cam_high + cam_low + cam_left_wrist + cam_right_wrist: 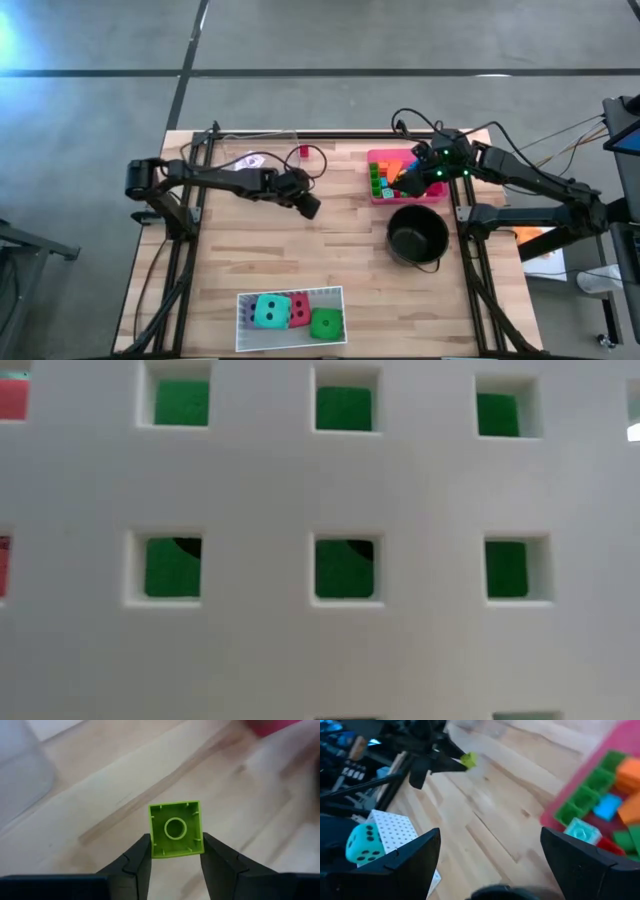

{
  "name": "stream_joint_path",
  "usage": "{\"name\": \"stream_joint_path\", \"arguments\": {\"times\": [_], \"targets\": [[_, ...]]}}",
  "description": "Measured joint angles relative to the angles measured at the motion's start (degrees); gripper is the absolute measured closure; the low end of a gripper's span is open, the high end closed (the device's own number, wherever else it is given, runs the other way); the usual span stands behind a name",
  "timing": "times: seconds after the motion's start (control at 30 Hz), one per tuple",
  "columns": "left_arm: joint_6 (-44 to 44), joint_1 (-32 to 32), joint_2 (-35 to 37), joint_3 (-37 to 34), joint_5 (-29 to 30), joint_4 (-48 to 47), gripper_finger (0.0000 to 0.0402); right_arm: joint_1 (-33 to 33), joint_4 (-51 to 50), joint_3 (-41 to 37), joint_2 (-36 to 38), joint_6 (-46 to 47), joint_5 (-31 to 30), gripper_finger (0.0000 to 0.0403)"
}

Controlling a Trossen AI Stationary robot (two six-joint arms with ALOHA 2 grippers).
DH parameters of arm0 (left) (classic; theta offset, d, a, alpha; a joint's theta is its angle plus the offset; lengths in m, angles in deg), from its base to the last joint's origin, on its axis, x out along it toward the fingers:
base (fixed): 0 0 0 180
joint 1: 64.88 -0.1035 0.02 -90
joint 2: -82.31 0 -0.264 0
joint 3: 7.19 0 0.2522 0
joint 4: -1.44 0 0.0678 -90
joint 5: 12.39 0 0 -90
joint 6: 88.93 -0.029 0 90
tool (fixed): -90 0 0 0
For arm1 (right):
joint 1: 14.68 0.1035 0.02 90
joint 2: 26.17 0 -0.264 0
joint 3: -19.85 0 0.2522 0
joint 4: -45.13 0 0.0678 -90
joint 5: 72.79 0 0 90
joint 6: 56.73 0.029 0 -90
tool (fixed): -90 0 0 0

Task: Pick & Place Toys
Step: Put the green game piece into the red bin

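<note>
Toys are being moved, and one small lime-green square plastic block [176, 829] is pinched tight in the left gripper [176, 851], up over the wooden table [350, 250] near its middle. The right gripper [490, 855] has its fingers wide apart with nothing in them, beside the pink tray [372, 196]. That tray is full of bright blocks [385, 180]. A white tray with holes [290, 345] holds teal [269, 311], red [299, 311] and green [326, 324] soft dice. The black round pot [417, 236] looks empty. I think more work is left.

Left gripper [176, 851] clamped, right gripper [490, 865] agape.
</note>
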Motion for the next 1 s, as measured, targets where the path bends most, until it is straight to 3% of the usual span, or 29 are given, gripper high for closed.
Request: {"name": "stream_joint_path", "arguments": {"times": [0.37,0.6,0.83,1.0], "targets": [[2.3,-0.1,10.0,0.1,-9.8,10.4,0.0265,11.9,20.2,0.0,0.0,-15.8,-2.2,0.0066],[7.6,-0.1,15.0,0.1,-16.2,25.0,0.0265,24.6,32.3,0.0,-0.3,-30.8,-20.9,0.0066],[16.2,0.0,15.8,0.2,-16.6,40.1,0.0265,34.2,46.2,0.1,-3.9,-43.9,-41.6,0.0066],[19.0,0.0,15.7,0.2,-16.6,45.7,0.0265,37.3,56.1,0.1,-9.0,-52.6,-51.3,0.0066]]}}
